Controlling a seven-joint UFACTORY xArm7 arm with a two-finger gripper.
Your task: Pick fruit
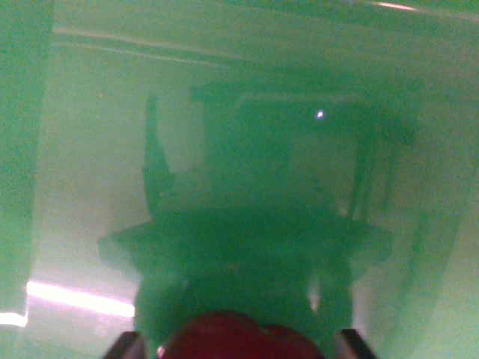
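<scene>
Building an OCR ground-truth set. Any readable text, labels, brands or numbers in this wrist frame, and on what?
None readable: no words, numbers, labels or signs appear anywhere in the wrist view.
Green surface: plain and glossy, showing only a blurred dark reflection and bright glare streaks, no print.
Dark red fruit: unmarked, no sticker visible, sitting between the gripper fingers at the bottom edge.
Gripper fingers: only the tips show, no markings visible.

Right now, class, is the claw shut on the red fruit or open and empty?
Shut on it, apparently: the red fruit sits between the claw tips at the bottom edge. Actual contact is cropped, so not certain.
</scene>
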